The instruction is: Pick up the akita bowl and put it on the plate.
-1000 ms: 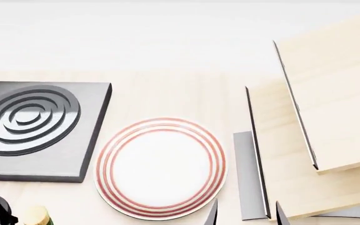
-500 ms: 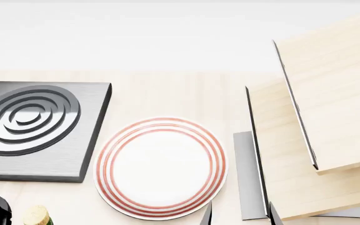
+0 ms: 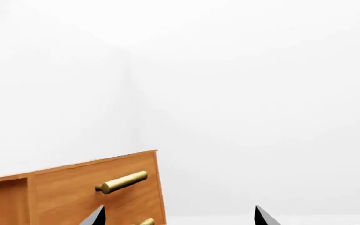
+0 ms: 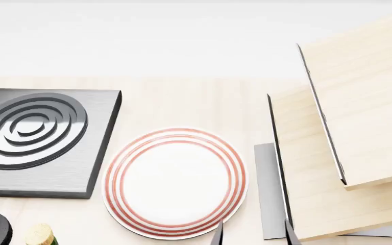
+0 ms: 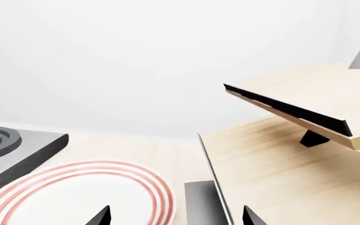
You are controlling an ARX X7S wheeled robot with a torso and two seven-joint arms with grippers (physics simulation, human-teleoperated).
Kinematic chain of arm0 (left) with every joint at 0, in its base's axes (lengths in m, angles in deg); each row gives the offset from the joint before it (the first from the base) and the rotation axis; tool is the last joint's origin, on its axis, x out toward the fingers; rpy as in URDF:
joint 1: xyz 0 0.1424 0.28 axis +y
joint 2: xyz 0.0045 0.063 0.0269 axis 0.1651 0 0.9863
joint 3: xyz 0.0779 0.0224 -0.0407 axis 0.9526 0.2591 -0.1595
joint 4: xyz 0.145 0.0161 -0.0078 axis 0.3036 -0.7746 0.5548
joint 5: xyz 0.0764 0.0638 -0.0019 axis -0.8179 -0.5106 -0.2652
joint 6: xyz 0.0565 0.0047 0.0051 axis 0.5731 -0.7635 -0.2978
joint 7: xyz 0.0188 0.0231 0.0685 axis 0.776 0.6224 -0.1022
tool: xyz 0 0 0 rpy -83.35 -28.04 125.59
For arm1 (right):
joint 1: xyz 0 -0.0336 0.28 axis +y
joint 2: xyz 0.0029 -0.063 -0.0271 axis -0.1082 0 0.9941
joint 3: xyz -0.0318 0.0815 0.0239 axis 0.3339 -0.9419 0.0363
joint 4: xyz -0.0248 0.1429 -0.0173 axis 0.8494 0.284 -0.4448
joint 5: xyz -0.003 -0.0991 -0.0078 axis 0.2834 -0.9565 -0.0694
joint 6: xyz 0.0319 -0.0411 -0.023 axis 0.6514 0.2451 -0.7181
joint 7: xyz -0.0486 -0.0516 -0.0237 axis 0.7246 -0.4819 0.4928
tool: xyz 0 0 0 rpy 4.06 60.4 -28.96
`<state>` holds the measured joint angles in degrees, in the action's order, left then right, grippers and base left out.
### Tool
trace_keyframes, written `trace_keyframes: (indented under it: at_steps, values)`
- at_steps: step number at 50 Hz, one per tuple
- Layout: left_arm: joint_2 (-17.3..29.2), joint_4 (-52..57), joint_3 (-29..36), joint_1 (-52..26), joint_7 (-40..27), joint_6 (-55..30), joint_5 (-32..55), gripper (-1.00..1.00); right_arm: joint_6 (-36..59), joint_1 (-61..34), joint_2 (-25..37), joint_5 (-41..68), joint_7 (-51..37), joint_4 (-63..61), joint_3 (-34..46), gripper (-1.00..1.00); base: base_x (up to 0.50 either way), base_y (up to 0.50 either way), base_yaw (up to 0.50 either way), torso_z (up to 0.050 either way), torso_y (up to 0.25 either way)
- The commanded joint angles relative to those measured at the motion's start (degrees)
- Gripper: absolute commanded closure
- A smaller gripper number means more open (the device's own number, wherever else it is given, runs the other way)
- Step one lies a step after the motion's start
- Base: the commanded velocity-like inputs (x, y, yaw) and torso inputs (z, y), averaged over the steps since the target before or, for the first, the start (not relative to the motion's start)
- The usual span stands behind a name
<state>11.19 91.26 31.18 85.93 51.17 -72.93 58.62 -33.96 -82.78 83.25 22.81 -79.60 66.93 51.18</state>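
The plate (image 4: 175, 182), white with red rings round its rim, lies flat on the pale wooden counter with nothing on it. In the right wrist view the plate (image 5: 73, 192) lies just ahead, toward one finger's side. My right gripper (image 4: 253, 238) is open at the head view's bottom edge, its two fingertips (image 4: 217, 236) straddling the plate's right rim and a grey bracket. Between its tips, my right gripper (image 5: 176, 218) holds nothing. My left gripper (image 3: 180, 218) is open and empty, pointing at a white wall. The akita bowl is partly in view at the head view's bottom left corner.
A dark grey square burner (image 4: 36, 138) with raised rings sits left of the plate. A tilted pale wooden rack (image 4: 359, 112) with a grey metal bracket (image 4: 267, 194) stands at the right. A cork-topped object (image 4: 39, 235) is at the bottom left. A wooden drawer cabinet (image 3: 92, 187) appears in the left wrist view.
My right gripper's fingertips have shifted left along the bottom of the head view, toward the plate's right rim. The patterned left arm part at the bottom left has moved out of view.
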Motion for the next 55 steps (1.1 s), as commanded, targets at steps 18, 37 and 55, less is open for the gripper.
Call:
trace_keyframes:
  at_steps: [18, 37, 55]
  values:
    - [11.5, 11.7, -22.4, 3.6, 1.0, -19.9, 7.3, -1.00, -0.2, -1.0, 0.2, 0.1, -0.7, 1.9, 1.4, -1.00, 0.00, 0.00, 0.00, 0.000, 0.000]
    - [16.5, 13.4, -33.7, 3.4, 2.9, -31.7, 12.3, -1.00, -0.6, -1.5, 0.2, 0.2, -1.2, 3.4, 2.5, -1.00, 0.00, 0.00, 0.00, 0.000, 0.000]
    - [21.2, 12.3, -38.8, 3.7, 6.8, -39.6, 15.8, -1.00, -1.9, -2.1, 0.0, 0.3, -1.4, 6.2, 3.5, -1.00, 0.00, 0.00, 0.00, 0.000, 0.000]
